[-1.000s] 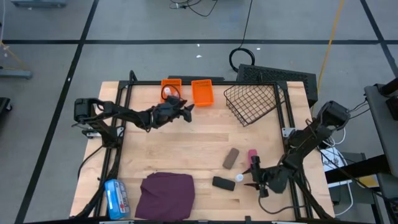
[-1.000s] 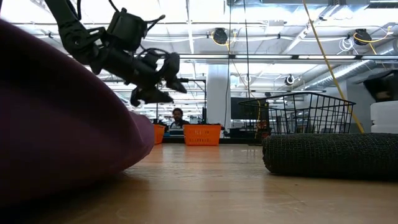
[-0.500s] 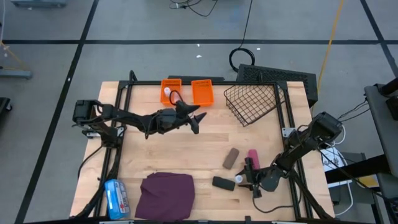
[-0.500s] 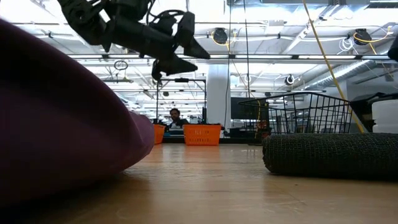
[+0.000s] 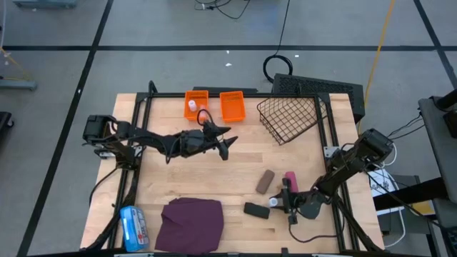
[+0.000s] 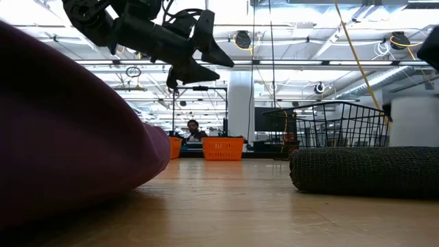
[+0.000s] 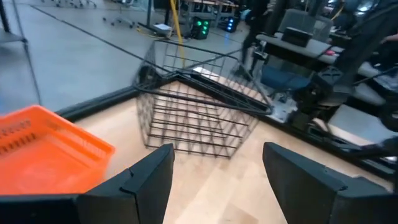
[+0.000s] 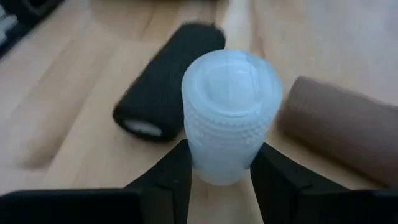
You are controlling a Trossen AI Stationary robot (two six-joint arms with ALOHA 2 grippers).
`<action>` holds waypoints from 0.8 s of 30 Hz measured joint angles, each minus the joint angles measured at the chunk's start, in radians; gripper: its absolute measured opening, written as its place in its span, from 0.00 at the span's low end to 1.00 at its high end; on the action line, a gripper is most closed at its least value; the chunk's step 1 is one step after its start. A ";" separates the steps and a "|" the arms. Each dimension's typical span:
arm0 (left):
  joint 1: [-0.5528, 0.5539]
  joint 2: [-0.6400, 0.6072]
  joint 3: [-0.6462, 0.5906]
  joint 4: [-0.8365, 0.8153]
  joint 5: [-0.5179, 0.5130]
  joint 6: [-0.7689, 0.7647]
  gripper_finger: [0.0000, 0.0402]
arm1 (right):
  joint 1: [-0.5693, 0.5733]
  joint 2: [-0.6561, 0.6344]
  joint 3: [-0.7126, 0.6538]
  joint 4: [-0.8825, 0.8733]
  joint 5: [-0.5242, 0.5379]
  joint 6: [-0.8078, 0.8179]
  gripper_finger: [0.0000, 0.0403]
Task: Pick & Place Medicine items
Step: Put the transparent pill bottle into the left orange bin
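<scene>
A small white round bottle (image 8: pixel 229 112) with a ridged wall sits between the fingers of my right gripper (image 5: pixel 280 202), near the table's front right. Just beyond it, a black oblong (image 8: pixel 166 81) and a grey-brown oblong (image 8: pixel 339 127) lie flat on the wood. A pink tube (image 5: pixel 290 176) lies beside the right arm. Another white bottle (image 5: pixel 191 106) sits in the left orange bin (image 5: pixel 196 96). My left gripper (image 5: pixel 227 144) hangs open over the middle of the table, high above the wood in the low view (image 6: pixel 206 58), with nothing between its fingers (image 7: pixel 217 180). My right gripper pinches the white bottle's ridged wall (image 8: pixel 199 152) between its two fingers (image 8: pixel 171 177), one on each side. The fingers come slanting down from the table's right side. The bottle's round flat end (image 8: pixel 231 78) faces the wrist camera. The fingers hide its underside, so whether it is lifted cannot be told.
A tilted wire basket (image 5: pixel 289 118) stands at the back right, with a second orange bin (image 5: pixel 232 106) left of it. A purple cloth (image 5: pixel 191 223) and a blue-and-white packet (image 5: pixel 132 227) lie at the front left. Bare wood lies between the two arms.
My left gripper has left the orange bins, swinging toward the table's right and near side and rising a little, still open. My right gripper has sunk toward the white bottle and its fingers have closed in on it.
</scene>
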 joint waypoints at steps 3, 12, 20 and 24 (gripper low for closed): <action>-0.001 0.000 0.002 -0.003 0.067 -0.057 0.63 | -0.004 -0.056 0.000 -0.005 0.025 -0.020 0.30; -0.034 0.054 0.418 -0.792 0.206 -0.041 0.63 | -0.153 -0.214 0.000 -0.129 -0.007 -0.088 0.30; -0.133 0.252 0.747 -0.938 0.271 0.213 0.63 | -0.305 -0.203 0.000 -0.155 -0.119 -0.147 0.30; -0.158 0.339 0.814 -0.937 0.269 0.292 0.63 | -0.330 -0.203 0.000 -0.116 -0.140 -0.167 0.30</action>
